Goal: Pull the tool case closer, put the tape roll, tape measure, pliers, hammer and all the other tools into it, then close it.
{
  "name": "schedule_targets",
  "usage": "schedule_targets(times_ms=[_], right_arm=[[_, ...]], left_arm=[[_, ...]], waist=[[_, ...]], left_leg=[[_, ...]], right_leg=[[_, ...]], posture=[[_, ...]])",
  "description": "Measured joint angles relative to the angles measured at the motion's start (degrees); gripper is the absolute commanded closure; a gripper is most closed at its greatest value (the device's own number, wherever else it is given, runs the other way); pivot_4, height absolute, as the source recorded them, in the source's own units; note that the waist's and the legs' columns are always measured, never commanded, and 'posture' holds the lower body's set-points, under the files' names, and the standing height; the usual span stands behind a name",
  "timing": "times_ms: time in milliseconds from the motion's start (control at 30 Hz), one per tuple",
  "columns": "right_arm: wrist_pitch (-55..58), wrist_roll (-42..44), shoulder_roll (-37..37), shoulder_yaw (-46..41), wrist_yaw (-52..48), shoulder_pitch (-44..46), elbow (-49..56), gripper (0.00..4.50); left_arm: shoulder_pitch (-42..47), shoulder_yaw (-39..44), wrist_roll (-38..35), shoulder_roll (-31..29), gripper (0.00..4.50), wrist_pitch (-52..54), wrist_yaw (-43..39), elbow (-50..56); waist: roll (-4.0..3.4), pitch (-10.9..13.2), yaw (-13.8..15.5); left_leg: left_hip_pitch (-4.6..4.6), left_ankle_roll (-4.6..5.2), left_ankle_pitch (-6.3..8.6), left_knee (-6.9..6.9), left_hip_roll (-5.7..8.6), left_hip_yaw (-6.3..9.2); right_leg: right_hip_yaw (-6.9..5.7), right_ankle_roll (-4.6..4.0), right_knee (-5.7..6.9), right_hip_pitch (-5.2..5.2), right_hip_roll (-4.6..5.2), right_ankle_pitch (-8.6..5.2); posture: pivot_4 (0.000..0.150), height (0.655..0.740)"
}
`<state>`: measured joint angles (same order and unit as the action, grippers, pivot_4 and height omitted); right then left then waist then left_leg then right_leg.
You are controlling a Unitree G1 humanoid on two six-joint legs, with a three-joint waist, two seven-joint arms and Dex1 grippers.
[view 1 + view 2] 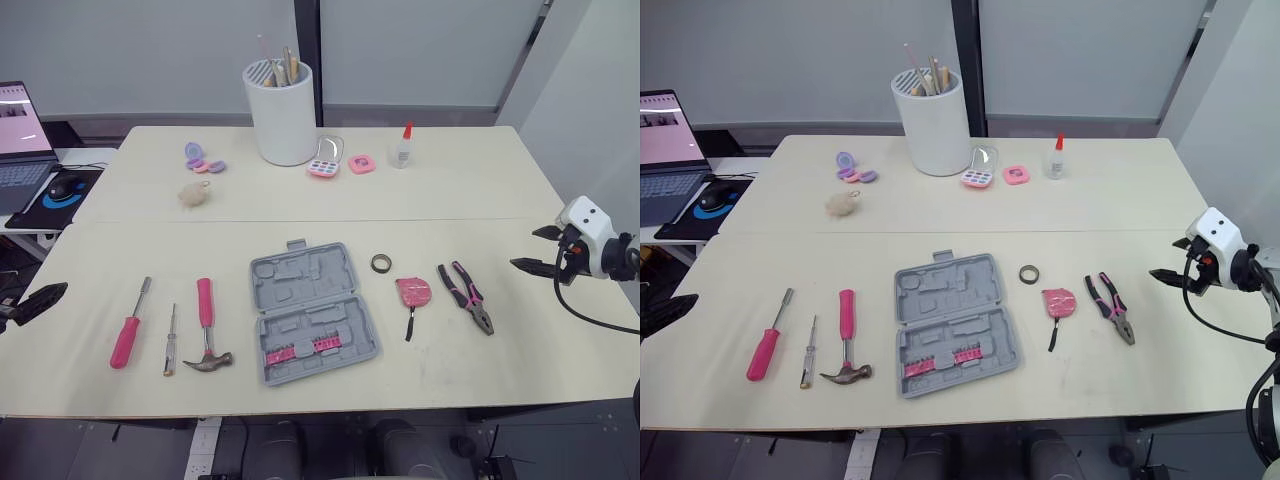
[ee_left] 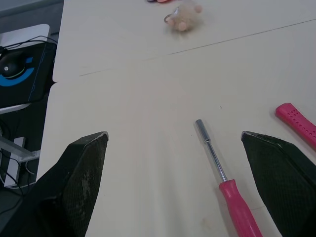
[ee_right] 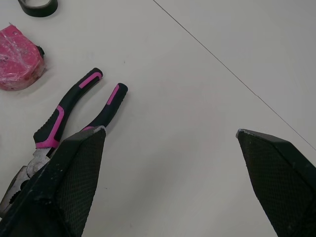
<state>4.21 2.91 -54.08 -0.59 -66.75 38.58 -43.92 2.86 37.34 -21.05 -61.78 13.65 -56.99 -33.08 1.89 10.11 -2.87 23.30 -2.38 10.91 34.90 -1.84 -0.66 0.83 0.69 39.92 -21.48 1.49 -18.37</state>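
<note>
Tools spread out, case open, both jaws empty

Nearest, at front centre of the desk [image 1: 440, 365]: one tool case [image 1: 315, 312], open flat, with a row of pink bits in its near half. To its left, three tools side by side and not touching: one hammer [image 1: 206, 325] with a pink grip, one slim screwdriver [image 1: 170, 340], one pink-handled driver [image 1: 130, 325]. To its right, one pink tape measure [image 1: 413, 292] and one pair of pliers [image 1: 466, 297]; slightly farther back, one dark tape roll [image 1: 381, 263]. All six outside the case.

Left jaws at the desk's left edge, spread wide, fingers [image 2: 84, 168] apart above the bare top near the driver's shaft, gripping nothing. Right jaws off the right edge, equally wide, fingers [image 3: 79, 168] over bare desk to the right of the pliers, touching nothing.

Farther back: one fluffy ball [image 1: 194, 194], one white holder [image 1: 282, 115], one glue bottle [image 1: 402, 147], one open compact [image 1: 325, 160]. Sticks in the holder hard to make out. One laptop [image 1: 20, 140] cut off at far left.
</note>
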Motion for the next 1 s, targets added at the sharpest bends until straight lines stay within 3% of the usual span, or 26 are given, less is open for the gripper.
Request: schedule_targets(times_ms=[300, 433, 533, 800, 900, 1000], right_arm=[[0.1, 0.0, 0.8, 0.6, -0.8, -0.2, 4.8, 0.00], [1.5, -0.1, 3.4, 2.8, -0.9, -1.7, 12.0, 0.89], [1.9, -0.9, 5.2, 5.7, -0.8, -2.6, 18.1, 1.96], [2.9, -4.8, 13.0, 14.3, 0.2, -2.5, 27.1, 3.82], [2.3, -7.7, 16.6, 18.0, 1.0, -1.5, 27.0, 4.46], [1.1, -9.8, 18.6, 20.3, 1.9, -0.5, 26.0, 4.49]], left_arm=[[-3.7, 0.1, -2.4, 1.1, 0.02, 5.5, -1.1, 10.6], [-6.8, -0.4, -5.0, 4.1, 0.89, 10.3, -1.0, 22.5], [-8.6, -3.3, -5.6, 5.1, 1.96, 12.6, -0.5, 31.5], [-8.5, -19.0, 0.4, 8.1, 4.50, 12.2, 3.2, 42.7], [-7.5, -25.4, 3.7, 9.9, 4.50, 11.6, 4.5, 43.2], [-6.6, -29.1, 5.9, 10.5, 4.50, 10.7, 5.1, 43.1]], waist=[[0.00, 0.0, -0.1], [0.00, 0.0, -0.1], [0.00, 0.0, 0.0], [0.00, 0.0, 0.0], [0.01, 0.0, 0.1], [0.03, 0.0, 0.3]], left_leg=[[0.00, 0.00, 0.00, 0.00, -0.01, 0.02], [0.02, 0.00, 0.00, 0.02, -0.01, 0.03], [0.02, 0.00, 0.00, 0.03, 0.01, 0.05], [0.03, 0.00, 0.00, 0.05, -0.03, 0.09], [0.06, 0.00, 0.00, 0.06, -0.02, 0.09], [0.10, 0.00, 0.00, 0.07, 0.00, 0.14]], right_leg=[[-0.01, 0.00, 0.02, 0.00, 0.00, 0.00], [-0.01, 0.00, 0.02, 0.01, -0.01, 0.00], [0.00, 0.00, 0.03, 0.01, -0.01, 0.00], [0.01, 0.00, 0.03, 0.01, -0.14, 0.00], [0.02, 0.00, 0.02, 0.00, -0.16, 0.00], [-0.01, 0.00, 0.00, -0.02, -0.15, 0.00]], posture=[[0.150, 0.7400], [0.150, 0.7400], [0.150, 0.7400], [0.150, 0.7400], [0.150, 0.7400], [0.150, 0.7400]])
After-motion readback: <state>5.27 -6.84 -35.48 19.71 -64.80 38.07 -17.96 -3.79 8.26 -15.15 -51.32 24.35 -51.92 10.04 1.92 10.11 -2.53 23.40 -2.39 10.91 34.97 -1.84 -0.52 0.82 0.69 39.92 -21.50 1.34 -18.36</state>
